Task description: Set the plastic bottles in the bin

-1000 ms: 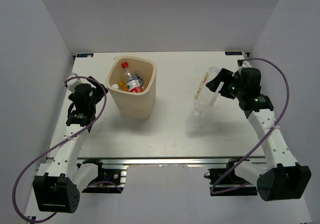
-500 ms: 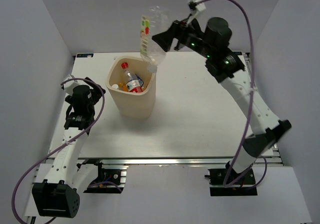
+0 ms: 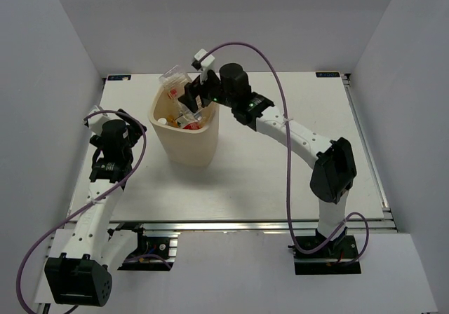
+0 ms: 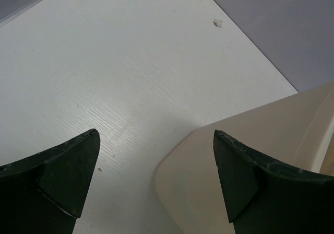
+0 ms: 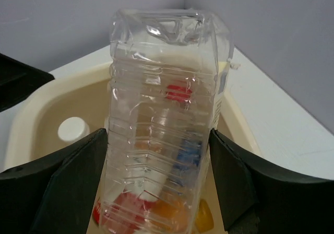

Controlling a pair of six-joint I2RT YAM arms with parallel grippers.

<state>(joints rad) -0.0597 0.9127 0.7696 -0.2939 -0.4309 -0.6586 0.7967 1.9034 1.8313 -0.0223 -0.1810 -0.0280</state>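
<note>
Right fingers (image 3: 189, 98) carry big clear bottle (image 5: 162, 88) from bench (image 3: 280, 181) 2 o'clock to bin (image 3: 184, 146) at 11 o'clock; clamped on bottle, release due. Left fingers (image 4: 62, 176) spread wide, empty.

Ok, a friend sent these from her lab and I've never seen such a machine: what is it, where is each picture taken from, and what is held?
These are two white robot arms bolted at the near edge of a white table. One picture looks down from a fixed camera above; the other two come from cameras on the wrists. On the table stands a tall cream plastic bin with smaller bottles inside. The right gripper is shut on a large clear plastic bottle, held at the bin's opening. The left gripper is open and empty, near the bin.
</note>
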